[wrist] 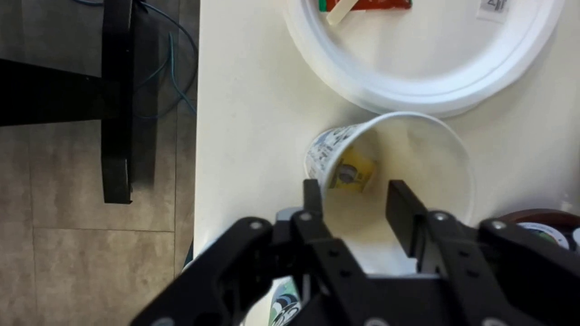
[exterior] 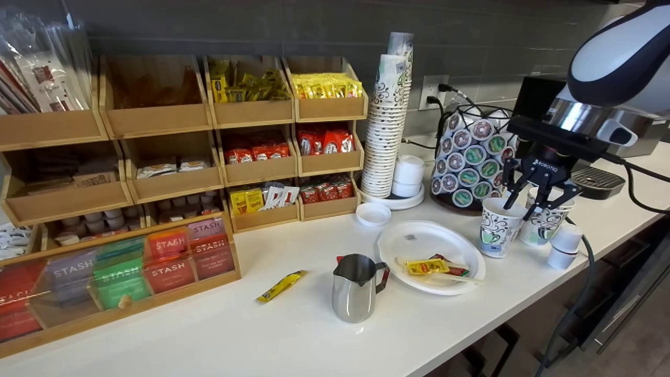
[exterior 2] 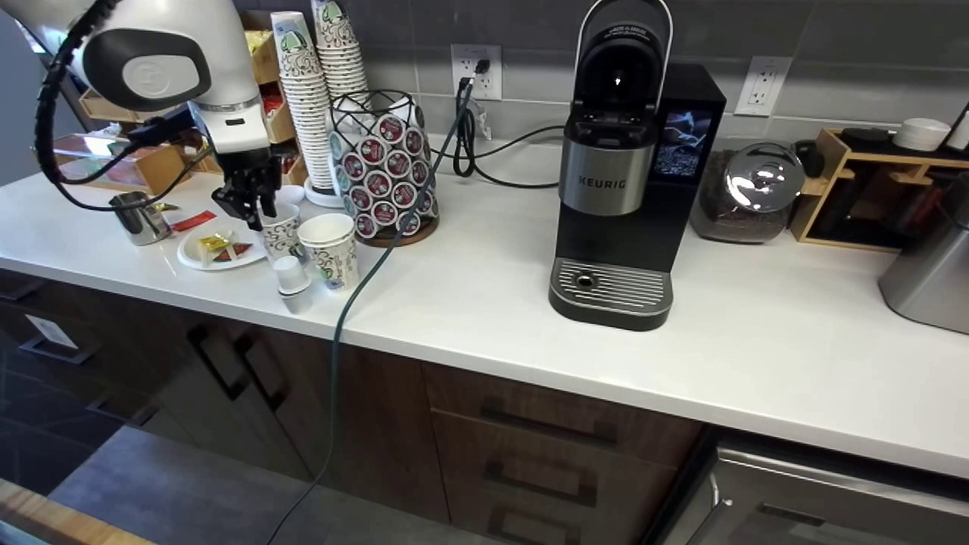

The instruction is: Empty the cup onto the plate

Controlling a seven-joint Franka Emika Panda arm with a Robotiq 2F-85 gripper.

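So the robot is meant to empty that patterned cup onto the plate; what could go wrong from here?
The hand is open at the rim of the patterned paper cup, so squeezing too hard could crumple it. A matching cup stands close beside it and might get knocked over. And the yellow packet inside could stay put if the tilt is too shallow, or miss the plate.

The white counter point(exterior: 251, 335) carries 1 plate point(exterior: 432, 238), 1 steel pitcher point(exterior: 354, 294), patterned cups point(exterior: 493, 234) and 1 coffee machine point(exterior 2: 615, 198).
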